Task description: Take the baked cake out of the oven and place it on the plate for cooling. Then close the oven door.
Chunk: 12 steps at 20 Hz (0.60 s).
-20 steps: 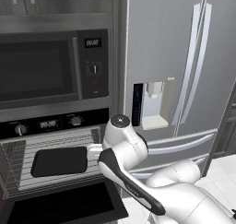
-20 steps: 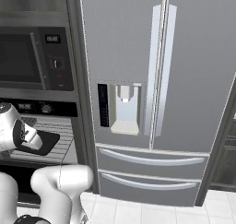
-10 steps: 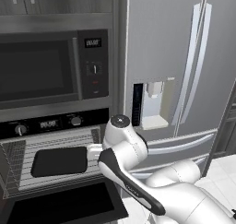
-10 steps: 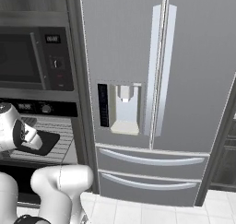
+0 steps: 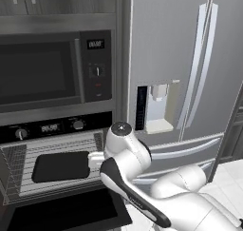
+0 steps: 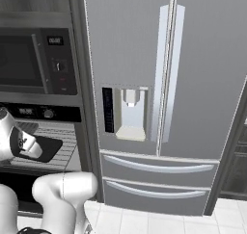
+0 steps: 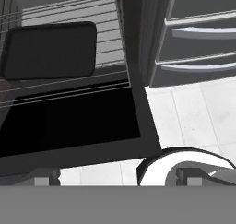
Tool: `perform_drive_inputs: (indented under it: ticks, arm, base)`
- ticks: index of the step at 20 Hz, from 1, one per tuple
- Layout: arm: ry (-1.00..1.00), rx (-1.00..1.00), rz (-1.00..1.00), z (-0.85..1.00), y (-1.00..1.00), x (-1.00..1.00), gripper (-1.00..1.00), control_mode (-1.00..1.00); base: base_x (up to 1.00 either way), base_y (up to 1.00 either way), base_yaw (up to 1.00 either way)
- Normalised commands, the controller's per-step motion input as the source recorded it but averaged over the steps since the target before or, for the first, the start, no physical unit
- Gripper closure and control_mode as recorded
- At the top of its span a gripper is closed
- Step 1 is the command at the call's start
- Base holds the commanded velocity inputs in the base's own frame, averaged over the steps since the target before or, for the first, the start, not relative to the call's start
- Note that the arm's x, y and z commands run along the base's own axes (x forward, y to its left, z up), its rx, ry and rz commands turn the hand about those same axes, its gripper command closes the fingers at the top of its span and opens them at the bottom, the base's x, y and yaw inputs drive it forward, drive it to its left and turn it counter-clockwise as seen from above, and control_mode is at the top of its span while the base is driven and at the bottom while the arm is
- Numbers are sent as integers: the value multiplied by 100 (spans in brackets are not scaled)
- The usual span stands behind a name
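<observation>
Two round knobs flank a small display on the oven (image 5: 47, 128), at the lower left of the left base view, under the microwave (image 5: 52, 68). Its cavity stands open, and a dark flat rectangular tray (image 5: 60, 166) lies on the wire rack (image 5: 28, 151); any cake on it cannot be made out. The oven door (image 5: 61, 215) hangs dropped down at the bottom left of that frame. In the hand view the same tray (image 7: 50, 50) sits at the upper left on the rack, with the door's black inner face (image 7: 69, 119) below it. The gripper (image 7: 117, 178) shows at the bottom edge of the hand view, its two dark fingertips (image 7: 46, 177) spread wide apart and holding nothing. The steel refrigerator (image 6: 159, 84) takes up the middle and right of the right base view.
</observation>
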Motion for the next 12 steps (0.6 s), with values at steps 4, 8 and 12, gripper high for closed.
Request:
perform_drive_inputs:
  ticks: [4, 8, 12]
  arm:
    - [-1, -21, 30, -11, 20, -15, -100, -100]
    - [8, -10, 28, -1, 11, -2, -100, -100]
    - [21, -11, 29, 0, 7, 0, -100, -100]
  base:
    - [0, 0, 0]
    - [0, 0, 0]
    - [0, 0, 0]
